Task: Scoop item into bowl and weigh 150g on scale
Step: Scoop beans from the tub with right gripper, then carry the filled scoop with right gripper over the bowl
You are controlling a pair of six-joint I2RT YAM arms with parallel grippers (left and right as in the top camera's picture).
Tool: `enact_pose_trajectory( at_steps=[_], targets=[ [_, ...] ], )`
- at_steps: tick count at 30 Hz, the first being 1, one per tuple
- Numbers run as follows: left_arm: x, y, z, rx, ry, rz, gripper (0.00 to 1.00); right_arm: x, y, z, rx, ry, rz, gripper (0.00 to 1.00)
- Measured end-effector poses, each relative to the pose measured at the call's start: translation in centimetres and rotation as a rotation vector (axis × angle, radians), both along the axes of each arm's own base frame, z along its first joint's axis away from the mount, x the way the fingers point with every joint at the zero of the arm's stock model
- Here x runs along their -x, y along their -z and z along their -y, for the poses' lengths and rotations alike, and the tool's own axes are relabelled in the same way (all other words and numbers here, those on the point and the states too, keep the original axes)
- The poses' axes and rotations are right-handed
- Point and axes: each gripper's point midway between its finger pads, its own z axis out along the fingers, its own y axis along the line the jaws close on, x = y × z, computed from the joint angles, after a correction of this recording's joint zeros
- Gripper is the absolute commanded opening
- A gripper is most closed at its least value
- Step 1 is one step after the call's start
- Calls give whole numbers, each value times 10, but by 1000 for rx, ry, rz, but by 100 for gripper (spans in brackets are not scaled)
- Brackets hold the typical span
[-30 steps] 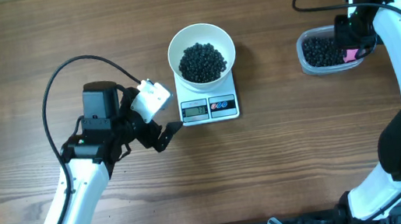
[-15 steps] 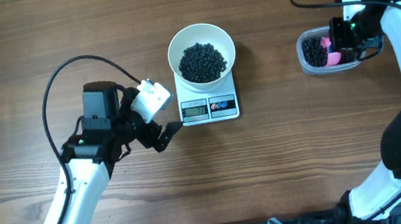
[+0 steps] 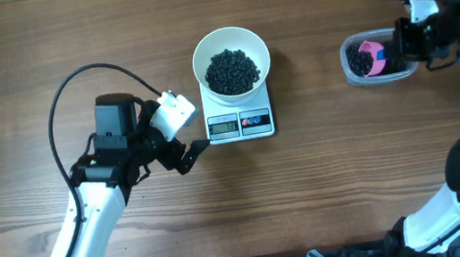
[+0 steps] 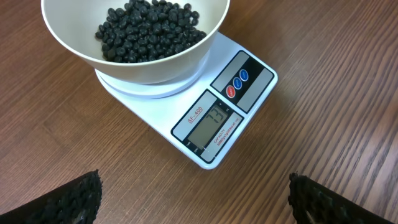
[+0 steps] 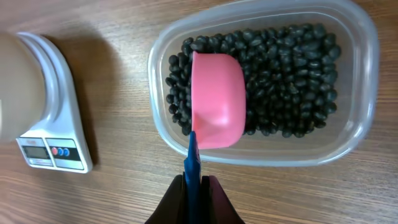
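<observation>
Right pincer (image 5: 193,183) tight on pink scoop (image 5: 216,99) over beans (image 5: 292,68)

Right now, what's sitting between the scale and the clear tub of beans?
Nothing: the overhead view shows only bare wooden table between the scale and the tub.

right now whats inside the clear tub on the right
Black beans lie in the tub, and a pink scoop sits in them, its handle pinched by the right hand. Whatever lies under the scoop, and the tub's floor, is covered.
</observation>
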Motion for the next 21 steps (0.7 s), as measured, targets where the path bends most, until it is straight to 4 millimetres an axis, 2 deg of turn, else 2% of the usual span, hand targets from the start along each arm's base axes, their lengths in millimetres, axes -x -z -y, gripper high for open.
enact_pose_trajectory(
  at_steps=[11,14,21],
  targets=[
    [0,0,0,0,0,0,100,15,-17,44,-212,136,70,4],
    [0,0,0,0,0,0,100,16,-28,41,-306,128,117,4],
    [0,0,0,0,0,0,100,12,-51,16,-478,72,196,4]
  ],
)
